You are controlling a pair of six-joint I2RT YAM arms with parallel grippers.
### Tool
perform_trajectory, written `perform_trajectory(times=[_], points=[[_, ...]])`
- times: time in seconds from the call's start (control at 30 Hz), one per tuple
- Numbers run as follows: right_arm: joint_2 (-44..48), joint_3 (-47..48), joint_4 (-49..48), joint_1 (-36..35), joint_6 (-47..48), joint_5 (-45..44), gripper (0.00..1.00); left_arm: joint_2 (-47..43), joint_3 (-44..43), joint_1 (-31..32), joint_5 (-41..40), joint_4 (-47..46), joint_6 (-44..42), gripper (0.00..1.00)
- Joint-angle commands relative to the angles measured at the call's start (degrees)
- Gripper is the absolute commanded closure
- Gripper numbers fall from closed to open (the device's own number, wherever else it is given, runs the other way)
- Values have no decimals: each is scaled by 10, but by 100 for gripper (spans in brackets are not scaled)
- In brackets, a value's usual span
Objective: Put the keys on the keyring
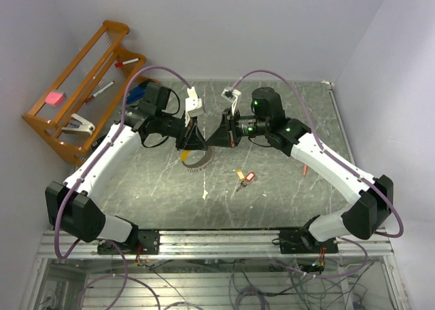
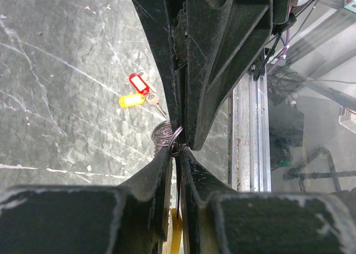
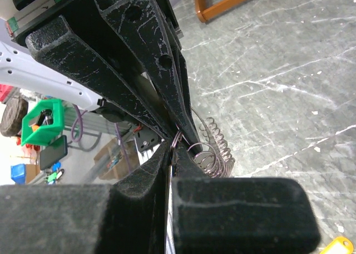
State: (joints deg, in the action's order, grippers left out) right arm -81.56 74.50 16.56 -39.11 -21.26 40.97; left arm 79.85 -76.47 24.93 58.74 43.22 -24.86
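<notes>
The keyring (image 1: 200, 162), a silvery coiled ring with a yellow tag (image 1: 185, 157), hangs well above the table between both grippers. My left gripper (image 1: 202, 144) and right gripper (image 1: 211, 141) meet tip to tip, the right shut on the ring's wire, the left slightly open around it. The left wrist view shows my left gripper (image 2: 177, 151) slightly open around a ring loop (image 2: 167, 136), with the right fingers (image 2: 222, 53) coming in from above. The right wrist view shows my right gripper (image 3: 173, 145) shut on the wire, with the coil (image 3: 214, 151) beside it. The two keys (image 1: 243, 179) lie on the table, one red-headed (image 2: 139, 83) and one yellow (image 2: 131, 101).
A wooden rack (image 1: 81, 85) with pens and small items stands at the back left. A thin red stick (image 1: 306, 168) lies by the right arm. A white scrap (image 1: 205, 195) lies in front of the ring. An aluminium rail (image 1: 217, 242) runs along the near edge.
</notes>
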Motion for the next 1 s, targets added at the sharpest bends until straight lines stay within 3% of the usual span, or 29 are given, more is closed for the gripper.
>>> perform_trajectory(times=[0.0,0.17,0.7,0.97], points=[[-4,-6,13,-5,-2,25,100,-1,-39,-1,45,-21,-11,79],[-8,0,21,-5,4,26,100,-2,-36,-1,50,-18,-16,77],[-15,6,29,-5,10,31,100,5,-32,-1,75,-14,-28,92],[-16,11,37,-5,15,28,100,2,-30,-1,78,-10,-32,93]])
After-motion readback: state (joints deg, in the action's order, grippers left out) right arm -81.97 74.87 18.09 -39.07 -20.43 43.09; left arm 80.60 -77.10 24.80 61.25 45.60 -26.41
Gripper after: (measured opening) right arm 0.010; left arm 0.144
